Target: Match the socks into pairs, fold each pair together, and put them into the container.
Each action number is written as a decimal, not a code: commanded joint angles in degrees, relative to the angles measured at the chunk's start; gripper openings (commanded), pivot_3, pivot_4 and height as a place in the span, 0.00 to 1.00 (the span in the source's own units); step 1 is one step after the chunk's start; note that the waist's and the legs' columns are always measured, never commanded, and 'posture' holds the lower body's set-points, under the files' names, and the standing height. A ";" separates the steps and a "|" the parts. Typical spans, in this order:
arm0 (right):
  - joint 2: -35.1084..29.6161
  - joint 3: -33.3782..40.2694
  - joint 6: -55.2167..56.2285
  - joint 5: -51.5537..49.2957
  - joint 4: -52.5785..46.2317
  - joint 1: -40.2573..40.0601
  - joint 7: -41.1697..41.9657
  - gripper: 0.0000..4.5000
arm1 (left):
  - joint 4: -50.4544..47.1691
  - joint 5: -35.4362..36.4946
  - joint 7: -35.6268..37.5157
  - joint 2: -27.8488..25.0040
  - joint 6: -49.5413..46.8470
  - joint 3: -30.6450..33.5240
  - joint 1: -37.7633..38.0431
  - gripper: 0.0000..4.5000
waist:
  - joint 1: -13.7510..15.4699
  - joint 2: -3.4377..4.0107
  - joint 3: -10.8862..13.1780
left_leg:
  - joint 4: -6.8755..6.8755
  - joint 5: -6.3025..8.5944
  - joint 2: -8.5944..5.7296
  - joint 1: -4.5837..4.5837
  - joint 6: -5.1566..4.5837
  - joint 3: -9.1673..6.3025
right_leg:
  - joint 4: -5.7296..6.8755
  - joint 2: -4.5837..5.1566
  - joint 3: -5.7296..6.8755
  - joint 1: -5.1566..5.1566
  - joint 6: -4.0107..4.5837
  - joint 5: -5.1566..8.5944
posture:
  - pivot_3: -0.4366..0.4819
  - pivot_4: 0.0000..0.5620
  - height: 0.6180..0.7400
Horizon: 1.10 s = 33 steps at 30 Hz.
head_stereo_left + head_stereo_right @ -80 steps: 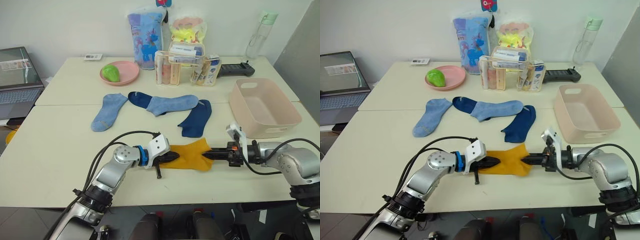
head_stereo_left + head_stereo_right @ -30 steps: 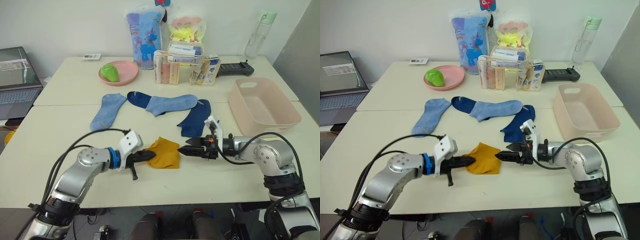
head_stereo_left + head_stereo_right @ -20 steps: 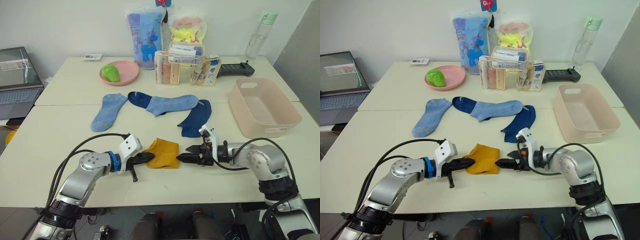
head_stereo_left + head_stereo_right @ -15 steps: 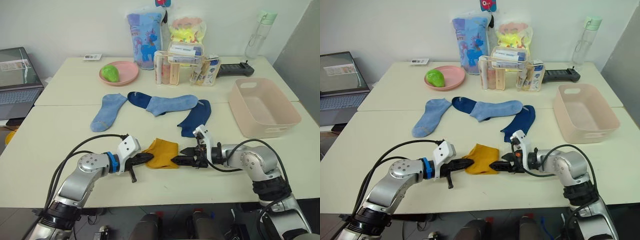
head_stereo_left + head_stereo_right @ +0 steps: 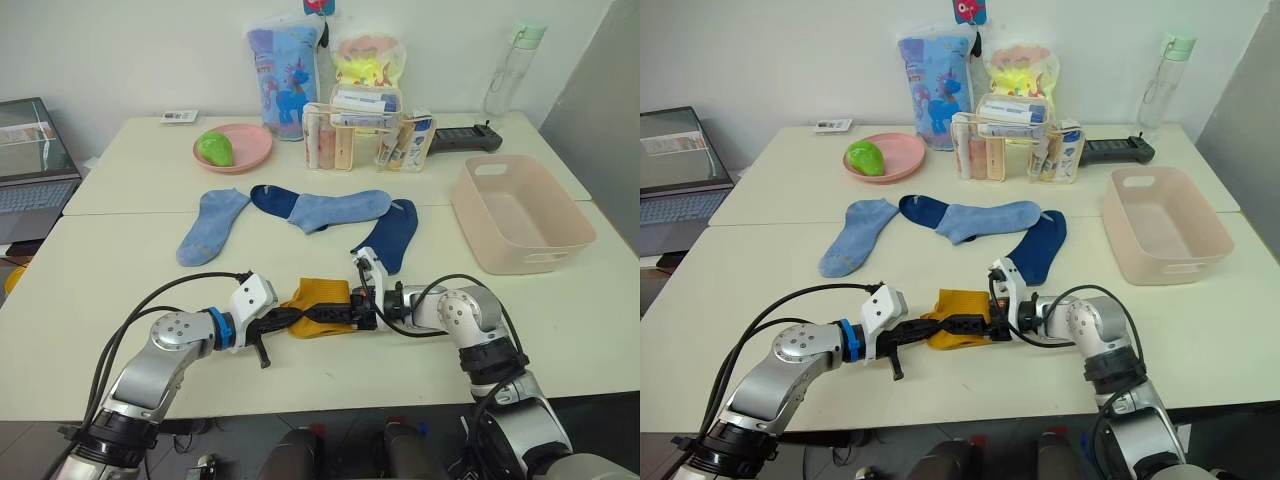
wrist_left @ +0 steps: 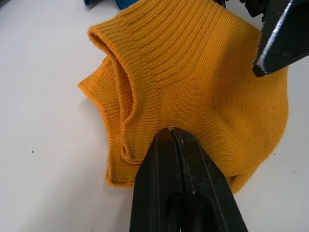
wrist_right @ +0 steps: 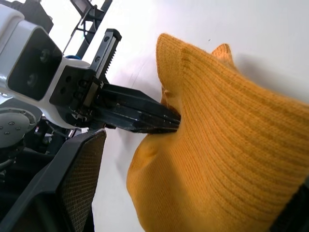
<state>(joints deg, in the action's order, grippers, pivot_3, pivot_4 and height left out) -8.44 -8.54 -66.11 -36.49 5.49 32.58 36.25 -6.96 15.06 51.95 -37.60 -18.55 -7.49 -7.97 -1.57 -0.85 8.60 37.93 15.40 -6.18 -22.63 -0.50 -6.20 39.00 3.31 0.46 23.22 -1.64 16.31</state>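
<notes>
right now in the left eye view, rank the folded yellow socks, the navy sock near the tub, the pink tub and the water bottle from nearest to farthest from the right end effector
1. Folded yellow socks, at the right end effector, toward the robot's left.
2. Navy sock, just beyond it on the table.
3. Pink tub, off to the right.
4. Water bottle, at the table's far right corner.

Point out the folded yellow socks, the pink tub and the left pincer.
folded yellow socks (image 5: 318, 303), left eye view, on the ribbed knit top.
pink tub (image 5: 527, 262), left eye view, on its near wall.
left pincer (image 6: 173, 133), left wrist view, at the shut fingertips on the sock.
</notes>
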 commanded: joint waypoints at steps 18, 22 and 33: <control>-5.50 7.85 0.30 -0.64 -12.31 -0.34 -2.07 0.00 | -10.18 22.11 0.99 -0.41 -19.26 12.88 -10.15 0.27 | 0.23 -0.03 0.07 | 0.15 0.00 -0.03 -0.27 0.01 -0.10 | -0.02 0.00 0.06 0.12 -0.01 0.00 | 0.48 0.27 1.00; -11.32 13.75 -1.10 -1.95 -18.96 2.23 -4.09 0.00 | -9.85 21.67 0.08 -0.67 -19.88 12.02 -15.88 0.56 | 0.03 0.05 0.10 | 0.08 0.00 -0.04 -0.22 0.01 -0.05 | -0.04 0.00 0.03 0.09 -0.01 0.00 | 0.48 0.27 1.00; -39.99 17.91 15.88 13.92 -17.38 6.71 -3.50 0.00 | -5.95 17.48 -5.04 13.22 -15.06 4.31 -35.49 1.00 | 1.45 -0.07 0.36 | 0.11 0.00 -0.05 -0.31 0.00 0.07 | -0.16 0.05 0.03 0.05 -0.04 -0.02 | 0.48 0.27 1.00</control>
<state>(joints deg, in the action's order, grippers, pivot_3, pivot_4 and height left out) -46.23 7.88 -54.72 -25.74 -12.46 38.40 32.83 -13.71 34.41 47.70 -25.58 -36.09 -1.77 -41.67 -0.12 -0.92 8.96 38.04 15.40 -6.24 -22.94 -0.50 -6.09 38.87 3.36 0.46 23.28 -1.68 16.29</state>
